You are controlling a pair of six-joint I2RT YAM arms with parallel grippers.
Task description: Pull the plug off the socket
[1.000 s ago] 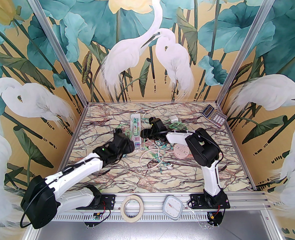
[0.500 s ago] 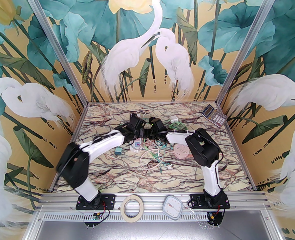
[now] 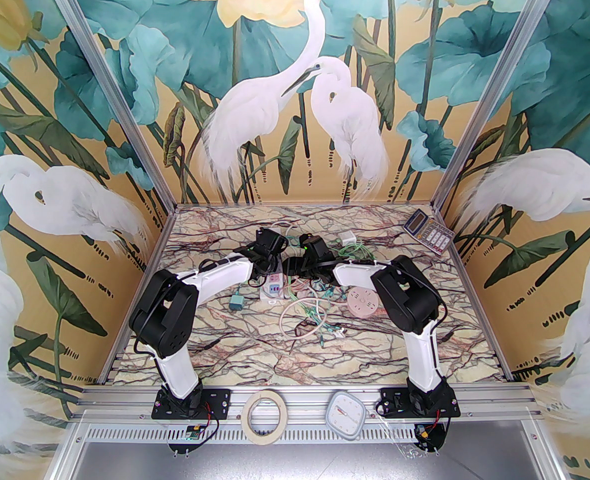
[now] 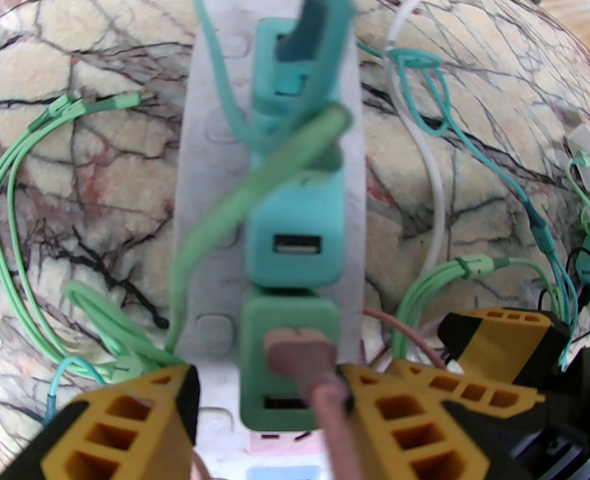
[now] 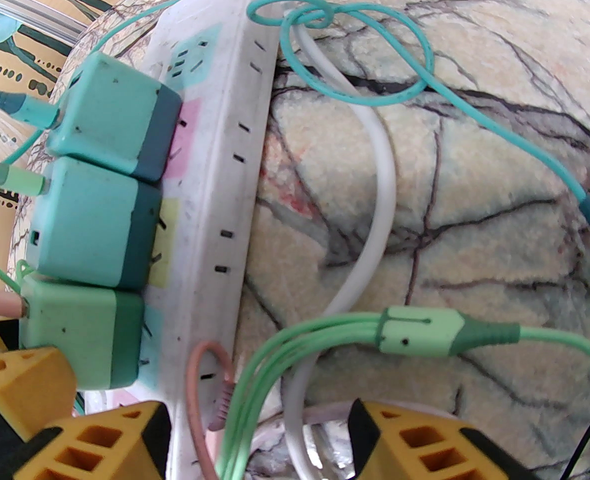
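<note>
The table was a marble-look sheet, cream with dark and reddish veins. It was boxed in on three sides by walls painted with white egrets, teal lotus leaves and pale yellow flowers on an ochre ground. Bare aluminium posts ran up the two back corners. Along the bottom of the overhead frame an aluminium rail carried both arm bases, with a roll of tape and a white square dial lying between them. A calculator sat at the table's upper right corner and a round pink socket right of centre. A loose plug lay left of centre, apart from the rest.

The white socket strip lay lengthwise at the middle of the table among green, pink and white cables. Three plugs stood in it in a row, touching: an upper teal plug, a middle teal plug and, lowest in the left wrist frame, the green plug, with a pink cable pushed into its face.

The left gripper straddled the green plug with its jaws apart. The lower-left finger stood clear of the plug, with white strip showing between, and the other sat just beside it, so nothing was clamped. The right gripper, at the bottom of its own frame, was also unclenched. The strip's edge, a white cable and green cables lay between its fingers.
</note>
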